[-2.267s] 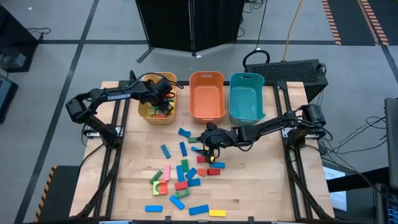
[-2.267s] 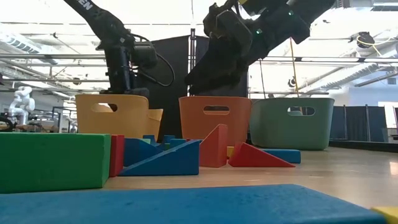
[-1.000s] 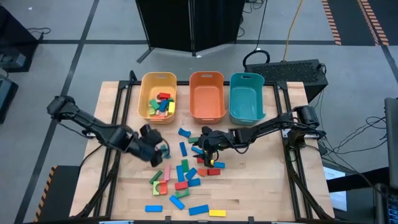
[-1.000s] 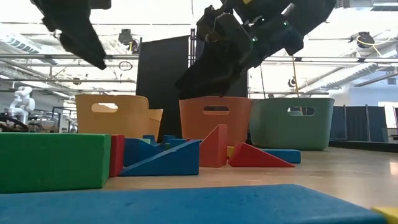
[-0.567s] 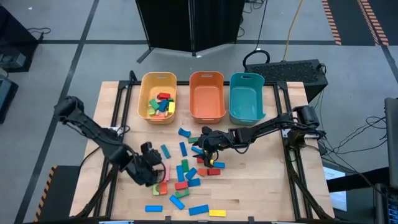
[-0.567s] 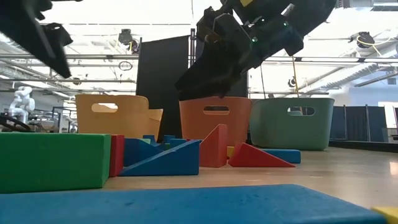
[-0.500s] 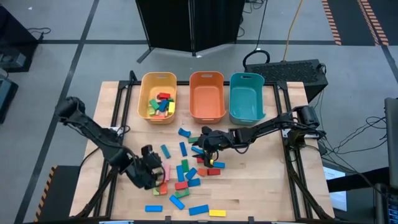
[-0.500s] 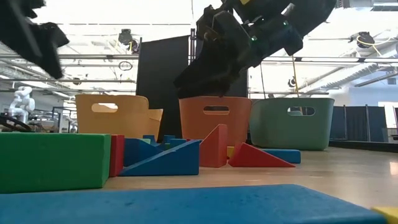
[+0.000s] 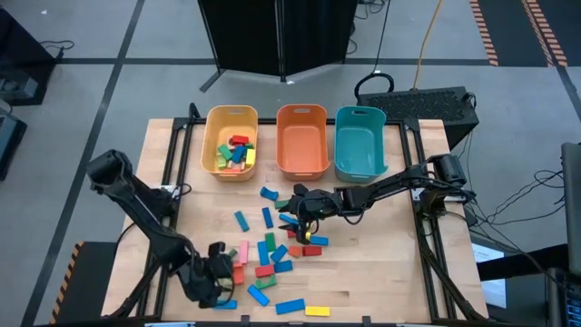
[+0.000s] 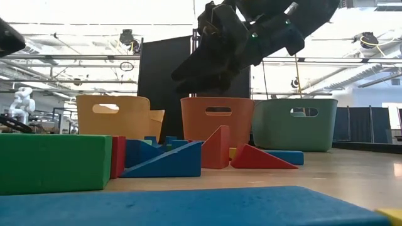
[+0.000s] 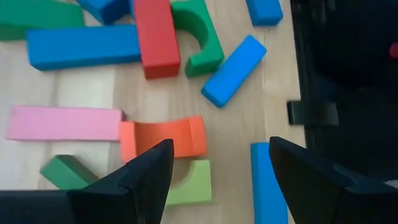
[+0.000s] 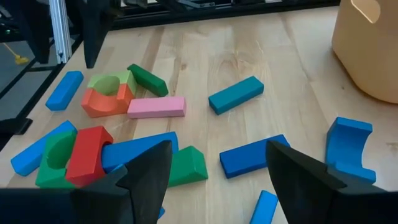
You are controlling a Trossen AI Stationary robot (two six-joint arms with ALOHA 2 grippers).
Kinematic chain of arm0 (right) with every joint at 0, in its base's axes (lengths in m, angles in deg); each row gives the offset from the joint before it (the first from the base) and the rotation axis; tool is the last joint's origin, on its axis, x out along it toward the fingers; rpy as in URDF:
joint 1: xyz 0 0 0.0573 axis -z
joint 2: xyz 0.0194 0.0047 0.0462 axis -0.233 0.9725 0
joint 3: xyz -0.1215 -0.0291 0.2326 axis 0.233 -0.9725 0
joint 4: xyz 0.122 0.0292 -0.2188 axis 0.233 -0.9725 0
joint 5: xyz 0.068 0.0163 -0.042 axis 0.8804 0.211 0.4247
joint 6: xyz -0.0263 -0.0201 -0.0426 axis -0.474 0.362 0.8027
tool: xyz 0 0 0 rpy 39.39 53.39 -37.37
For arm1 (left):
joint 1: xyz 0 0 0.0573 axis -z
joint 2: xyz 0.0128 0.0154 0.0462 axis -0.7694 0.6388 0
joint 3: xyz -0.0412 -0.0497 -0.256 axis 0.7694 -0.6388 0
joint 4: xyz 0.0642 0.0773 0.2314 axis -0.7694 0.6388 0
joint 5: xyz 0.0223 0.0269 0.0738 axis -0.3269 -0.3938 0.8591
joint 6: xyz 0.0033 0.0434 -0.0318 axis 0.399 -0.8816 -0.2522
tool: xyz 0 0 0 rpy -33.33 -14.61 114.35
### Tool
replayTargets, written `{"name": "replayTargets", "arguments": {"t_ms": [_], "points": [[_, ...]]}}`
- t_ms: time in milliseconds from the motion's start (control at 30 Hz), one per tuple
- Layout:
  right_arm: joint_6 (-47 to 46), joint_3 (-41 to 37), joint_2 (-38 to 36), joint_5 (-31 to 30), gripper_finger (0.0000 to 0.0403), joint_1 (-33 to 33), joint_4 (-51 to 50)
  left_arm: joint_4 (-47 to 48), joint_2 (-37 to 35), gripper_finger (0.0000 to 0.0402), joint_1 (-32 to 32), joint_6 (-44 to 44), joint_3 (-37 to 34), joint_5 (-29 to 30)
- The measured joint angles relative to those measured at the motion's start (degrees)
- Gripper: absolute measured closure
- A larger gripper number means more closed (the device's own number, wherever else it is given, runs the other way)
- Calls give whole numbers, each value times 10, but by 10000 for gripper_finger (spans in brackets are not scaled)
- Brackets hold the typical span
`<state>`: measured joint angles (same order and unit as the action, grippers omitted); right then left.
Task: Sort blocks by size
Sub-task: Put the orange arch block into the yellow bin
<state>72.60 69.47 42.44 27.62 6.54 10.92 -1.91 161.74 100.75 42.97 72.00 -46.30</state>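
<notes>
Loose blocks [image 9: 270, 250] in red, blue, green, pink and yellow lie scattered on the wooden table [image 9: 381, 272], resting flat on it. My left gripper [image 9: 221, 270] hovers open near the table's near-left, slanting down. In its wrist view the left gripper [image 11: 219, 152] stands above bare wood beside an orange arch [image 11: 163, 138], a light green arch [image 11: 191, 182] and a pink bar [image 11: 62, 122]. My right gripper [image 9: 304, 211] waits open over the middle of the blocks. The right gripper [image 12: 217, 152] is above a blue bar [image 12: 252, 154] and holds nothing.
Three bins stand in a row at the far edge: a yellow bin [image 9: 231, 143] with several blocks inside, an orange bin [image 9: 301, 138] and a teal bin [image 9: 360, 143]. A big green block [image 10: 53, 163] and a blue block [image 10: 188, 204] lie close to the low camera.
My left gripper has swung from the middle left of the table toward the near edge, tipping more steeply, and now hangs over the blocks at the near left. Its fingers stay apart. The blocks have not moved.
</notes>
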Motion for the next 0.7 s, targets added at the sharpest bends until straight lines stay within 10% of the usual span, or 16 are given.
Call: {"name": "replayTargets", "arguments": {"t_ms": [700], "points": [[-11,0,0,0,156,-2,9,-55,66,129,6,18,0,-10]]}}
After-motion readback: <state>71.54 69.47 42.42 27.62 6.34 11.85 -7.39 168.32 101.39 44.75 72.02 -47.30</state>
